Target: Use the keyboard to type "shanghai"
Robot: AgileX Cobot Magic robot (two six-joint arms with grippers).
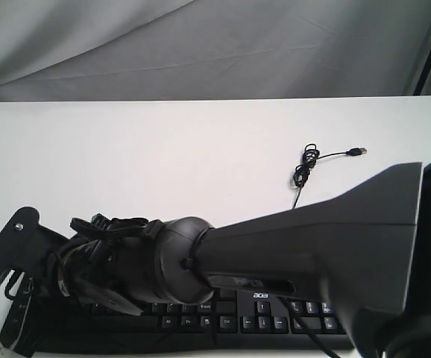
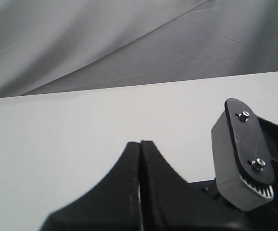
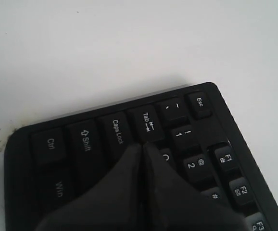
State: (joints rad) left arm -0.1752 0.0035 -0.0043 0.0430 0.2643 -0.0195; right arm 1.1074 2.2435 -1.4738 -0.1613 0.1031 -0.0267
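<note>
The black keyboard [image 1: 200, 325] lies along the near edge of the white table, with its acer logo [image 1: 260, 296] showing. My right arm [image 1: 312, 239] reaches across it to its left end. In the right wrist view the right gripper [image 3: 143, 144] is shut and empty. Its tips sit by the Tab key [image 3: 147, 122], between Caps Lock [image 3: 117, 132] and the Q key; I cannot tell if they touch. The left gripper [image 2: 140, 143] is shut and empty over bare table, beside the right arm's black wrist plate [image 2: 242, 154].
The keyboard's thin USB cable [image 1: 303, 170] lies coiled on the white table [image 1: 163, 156] behind it, with the plug [image 1: 357, 151] pointing right. A grey cloth backdrop [image 1: 200, 45] hangs behind the table. The right arm hides much of the keyboard's left half.
</note>
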